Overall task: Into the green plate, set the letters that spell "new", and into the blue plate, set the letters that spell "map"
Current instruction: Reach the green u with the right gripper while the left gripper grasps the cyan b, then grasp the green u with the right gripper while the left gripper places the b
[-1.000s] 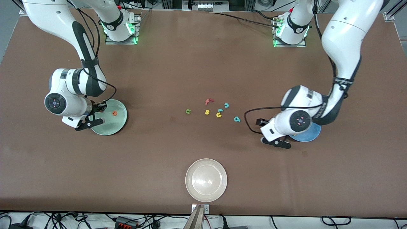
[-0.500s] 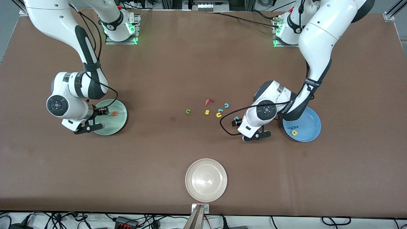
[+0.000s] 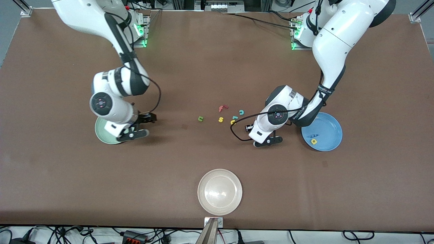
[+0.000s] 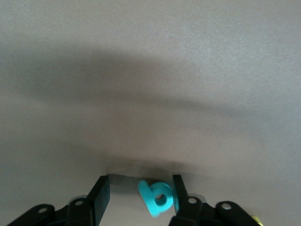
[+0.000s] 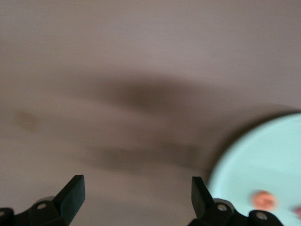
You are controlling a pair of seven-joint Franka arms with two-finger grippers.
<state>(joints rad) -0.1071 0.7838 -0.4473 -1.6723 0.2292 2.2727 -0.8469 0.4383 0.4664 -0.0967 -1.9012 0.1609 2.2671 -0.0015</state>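
Currently the blue plate (image 3: 330,123) holds the yellow "p" (image 3: 314,141), the green plate (image 5: 263,155) the orange "e" (image 5: 264,200), the left gripper (image 4: 140,192) straddles the teal "a" (image 4: 156,197) on the table (image 3: 217,67) with fingers apart, and the right gripper (image 5: 136,187), fingers spread wide, hovers beside the green plate.

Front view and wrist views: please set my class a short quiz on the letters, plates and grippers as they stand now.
1. True or false: the right gripper holds a letter.
2. Which letter sits on the table between the left gripper's jaws? A green n; B teal a; C red f.
3. Fill in: the yellow p lies in the ___ plate.

Key: 1 false, its jaws stand wide with nothing between them; 2 B; 3 blue plate.
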